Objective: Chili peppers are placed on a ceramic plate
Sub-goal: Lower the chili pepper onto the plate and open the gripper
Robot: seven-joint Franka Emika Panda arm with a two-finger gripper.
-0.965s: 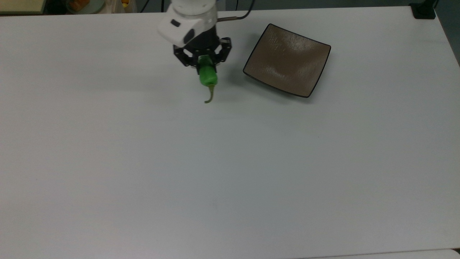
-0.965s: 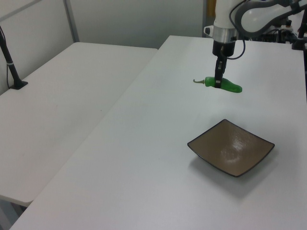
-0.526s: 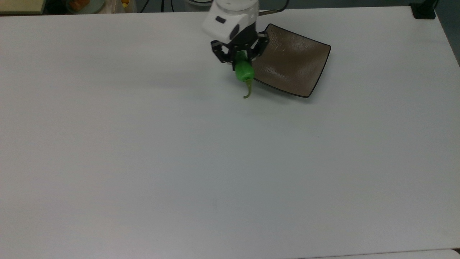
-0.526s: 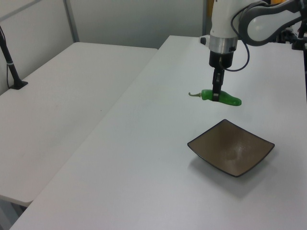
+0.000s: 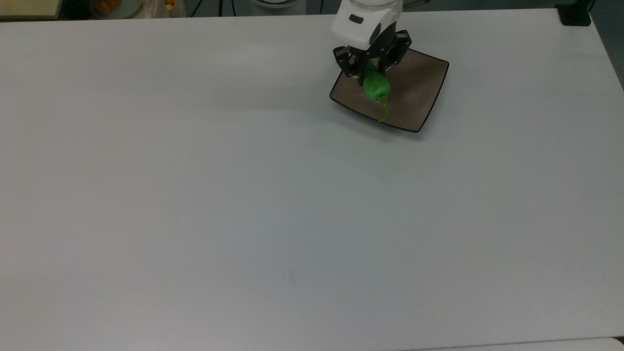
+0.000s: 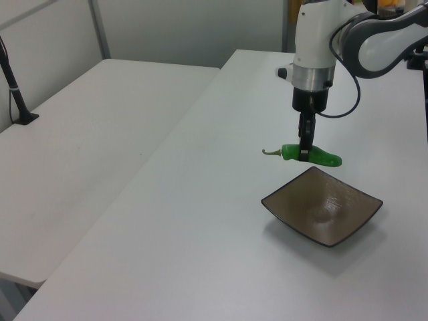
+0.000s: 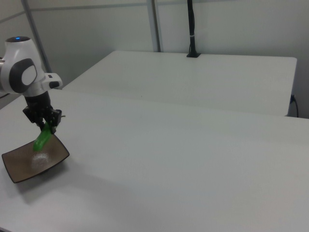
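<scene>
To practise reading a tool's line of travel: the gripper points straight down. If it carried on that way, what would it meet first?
Probably the plate. The gripper holds the pepper above it in the top view, so the pepper would touch down first. The left view puts it near the plate's far edge, so depth is uncertain.

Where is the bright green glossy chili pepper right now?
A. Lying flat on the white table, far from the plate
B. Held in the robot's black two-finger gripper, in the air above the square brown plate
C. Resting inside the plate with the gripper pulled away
B: the gripper is shut on the green chili pepper, which hangs clear above the square brown ceramic plate in the left view.
</scene>
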